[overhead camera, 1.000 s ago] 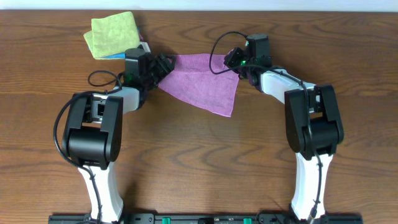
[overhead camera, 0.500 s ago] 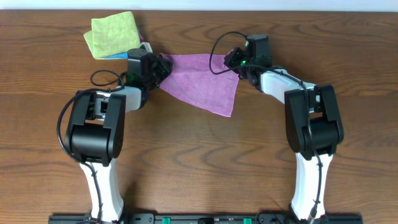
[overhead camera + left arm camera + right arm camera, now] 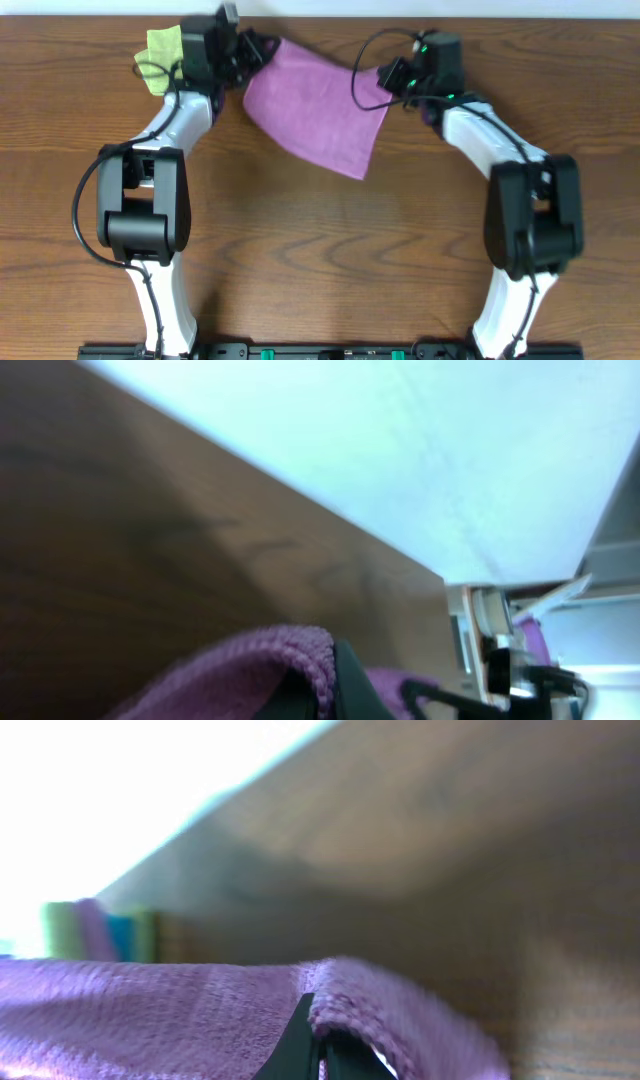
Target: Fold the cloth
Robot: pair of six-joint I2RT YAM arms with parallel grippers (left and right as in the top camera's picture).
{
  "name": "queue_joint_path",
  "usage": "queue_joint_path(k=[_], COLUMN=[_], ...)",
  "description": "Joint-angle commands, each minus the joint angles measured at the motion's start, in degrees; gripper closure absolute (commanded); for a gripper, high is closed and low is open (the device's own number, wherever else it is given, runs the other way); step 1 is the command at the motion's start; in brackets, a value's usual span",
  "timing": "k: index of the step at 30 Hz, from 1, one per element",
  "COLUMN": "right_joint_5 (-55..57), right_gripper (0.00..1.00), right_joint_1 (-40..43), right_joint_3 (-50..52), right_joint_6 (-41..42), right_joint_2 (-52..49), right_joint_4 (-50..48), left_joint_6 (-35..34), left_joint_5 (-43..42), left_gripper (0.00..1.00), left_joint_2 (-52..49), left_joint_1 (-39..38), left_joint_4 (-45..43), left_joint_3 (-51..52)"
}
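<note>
Where the tabletop (image 3: pixel 300 260) nears its far edge, find the cloth (image 3: pixel 318 112) spread as a slanted purple sheet between the two arms. Pinched at its upper left corner by the left fingers (image 3: pixel 256 50), drawn narrow on the hem. Pinched at its upper right corner by the right fingers (image 3: pixel 388 78), likewise closed down on the fabric. Stretched fairly taut along that top edge from corner to corner, with the lower point trailing toward the near side and ending right of centre. Cannot tell from overhead whether resting on the wood or lifted just clear of it. In the left wrist view, seen as a rolled terry edge draped over and touching the dark tip of the left fingers at the bottom of frame, with wood behind. In the right wrist view, folded over the dark tip of the right fingers in the same way, the pile blurred and close to the lens. At the far left corner, behind the left arm and partly hidden by it, a yellow-green folded cloth (image 3: pixel 160 45), apart from the purple sheet.
</note>
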State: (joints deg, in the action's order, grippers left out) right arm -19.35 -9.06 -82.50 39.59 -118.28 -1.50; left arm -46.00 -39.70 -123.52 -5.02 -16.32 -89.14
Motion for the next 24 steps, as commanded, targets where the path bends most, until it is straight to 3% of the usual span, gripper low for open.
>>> queue_joint_path(k=[1,9,18,24], right_joint_5=[-0.74,0.26,-4.26,-4.15], right_gripper=[0.99,0.99,0.99,0.99], right_joint_1=[2.78,4.92,4.52,4.09], right_joint_3=[-4.85,-17.09,-23.26,-23.26], right_joint_6=[-2.14,-4.37,-12.55,-19.50], right_joint_2=[3.32,2.84,3.32,4.61], right_joint_4=[0.48,5.01,24.94,40.22], left_joint_6=[1.57,2.27,6.36,17.14], left_joint_5=[-0.57,2.73,-12.98,-21.86], left_gripper=[0.94,0.95,0.95,0.94], left_joint_2=[1.40,1.40,1.42,1.53], left_joint_1=[0.07,0.11,0.92,3.87], left_joint_4=[3.78,7.52,10.80,26.86], left_joint_3=[-8.22,-15.02,-15.23,-15.23])
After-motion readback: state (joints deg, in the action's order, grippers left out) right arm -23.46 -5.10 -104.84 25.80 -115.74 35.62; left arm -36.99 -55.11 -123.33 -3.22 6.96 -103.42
